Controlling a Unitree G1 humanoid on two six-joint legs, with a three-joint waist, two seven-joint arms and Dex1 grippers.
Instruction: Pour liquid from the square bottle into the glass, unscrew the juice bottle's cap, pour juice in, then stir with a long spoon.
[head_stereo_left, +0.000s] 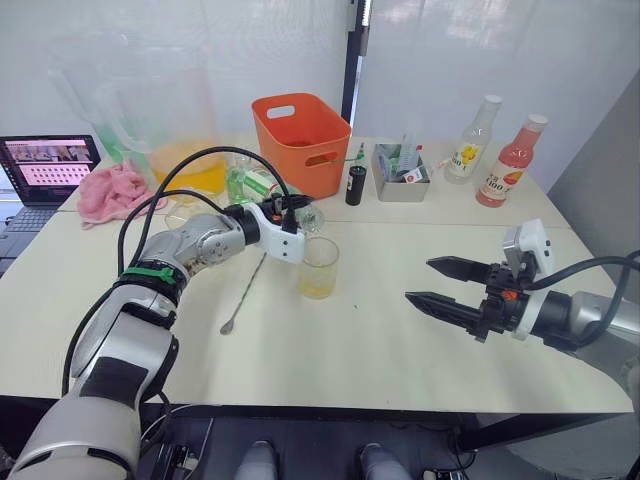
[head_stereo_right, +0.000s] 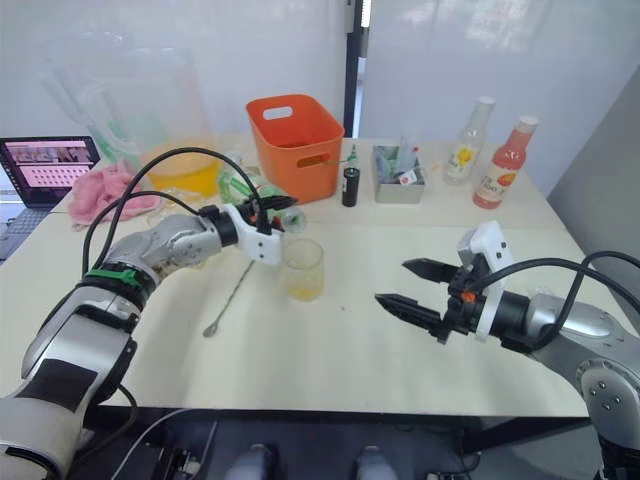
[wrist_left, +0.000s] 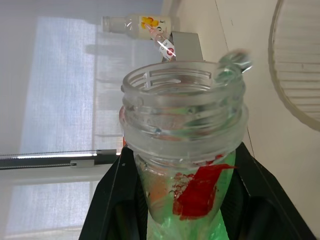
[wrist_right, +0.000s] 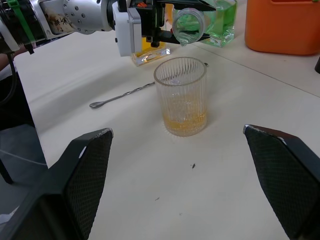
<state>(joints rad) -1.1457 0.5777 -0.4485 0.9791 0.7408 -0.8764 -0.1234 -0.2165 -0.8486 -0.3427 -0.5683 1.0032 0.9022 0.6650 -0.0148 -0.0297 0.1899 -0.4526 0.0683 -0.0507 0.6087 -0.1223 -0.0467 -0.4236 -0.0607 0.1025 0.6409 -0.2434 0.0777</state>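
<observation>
**A:** Right claw is closest to us, hanging over the counter toward its right edge, fingers spread wide with nothing between them, pointed at the glass.

**B:** And the glass itself?

**A:** Standing upright around the middle of the counter, thin layer of yellow liquid at the bottom. Well apart from that right claw.

**B:** What's the left one doing?

**A:** Left claw is clamped on the juice bottle, holding it tipped way over on its side. Cap's off, you can see the bare threaded neck, and the open mouth sits just above and behind the glass rim. Can't tell if anything is actually running out.

**B:** Spoon?

**A:** Long spoon is lying flat on the counter just left of the glass, not touching it, tiny bowl pointing toward the near edge.

**B:** Square bottle?

**A:** Square bottle stands behind the left claw, mostly hidden by it. Orange bin toward the far edge, pink cloth and a laptop at the far left corner, two more bottles near the far right corner.
</observation>
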